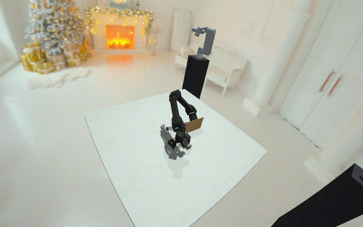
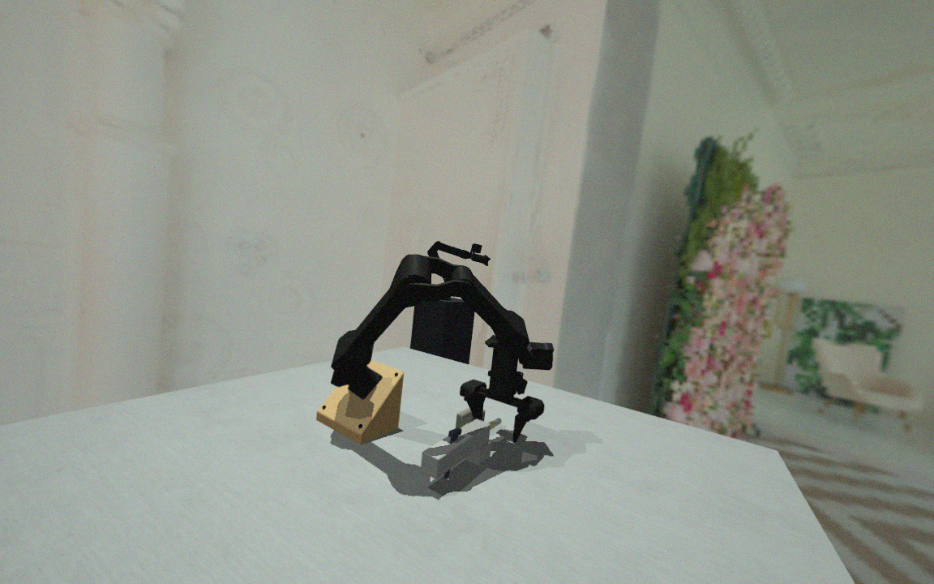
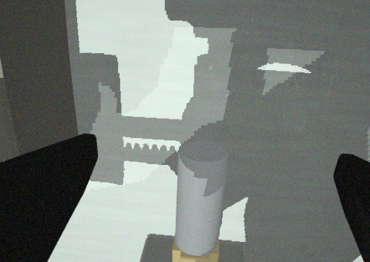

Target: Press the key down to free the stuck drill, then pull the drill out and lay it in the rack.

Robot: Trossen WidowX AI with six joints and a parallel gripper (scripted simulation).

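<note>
My gripper (image 1: 179,144) (image 2: 498,428) (image 3: 216,156) is open and points down, its fingers wide apart. In the wrist view a smooth grey cylinder (image 3: 200,212) stands low in the gap between the fingers, nearer the left one, with a tan piece (image 3: 196,255) at its lower end. I cannot tell whether the cylinder is part of the drill or the key. A long grey fixture (image 2: 469,444) stands beside the fingers, with a dark blue part (image 2: 453,434). The drill, key and rack cannot be clearly told apart; the arm hides part of them.
A dark block (image 3: 35,69) rises beside the left finger in the wrist view. The arm's base sits on a tan wedge (image 1: 194,125) (image 2: 386,415). All stand on a white table (image 1: 137,121) (image 2: 202,465). A black pedestal (image 1: 194,74) with a grey arm stands beyond.
</note>
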